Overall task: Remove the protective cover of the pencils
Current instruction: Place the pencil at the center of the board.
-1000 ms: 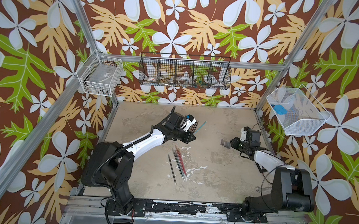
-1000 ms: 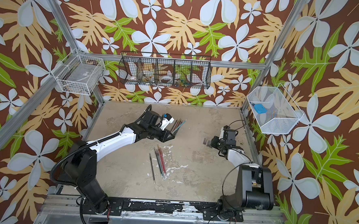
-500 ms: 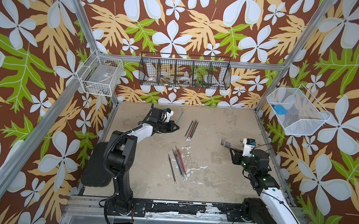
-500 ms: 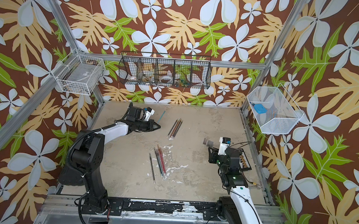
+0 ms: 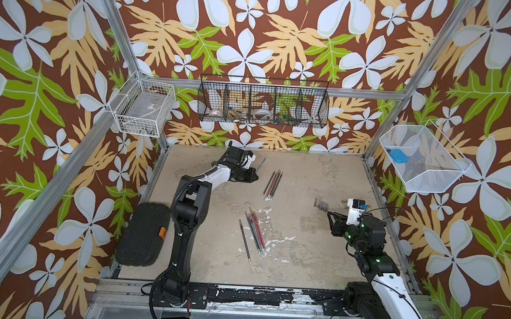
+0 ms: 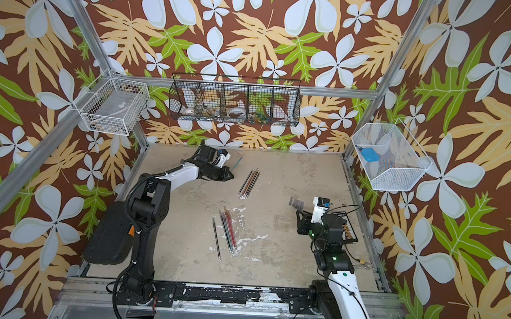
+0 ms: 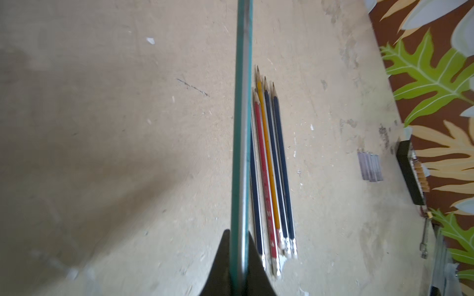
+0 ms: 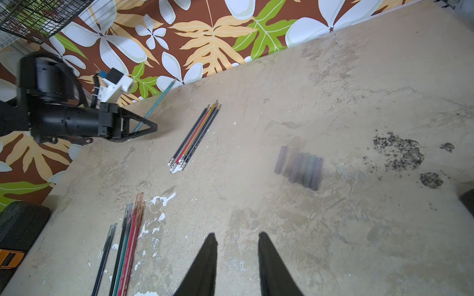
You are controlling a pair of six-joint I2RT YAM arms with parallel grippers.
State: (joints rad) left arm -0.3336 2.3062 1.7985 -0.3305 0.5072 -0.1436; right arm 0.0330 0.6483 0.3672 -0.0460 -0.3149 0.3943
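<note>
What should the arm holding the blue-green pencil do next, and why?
Probably lay the teal pencil beside the bare-tipped pencils: the left gripper is shut on it, its point looks uncovered, and the right gripper is open and empty.

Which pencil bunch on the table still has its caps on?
The front bunch, with a stray pencil beside it: smoky tubes cover its tips. The back bunch shows bare sharpened points.
</note>
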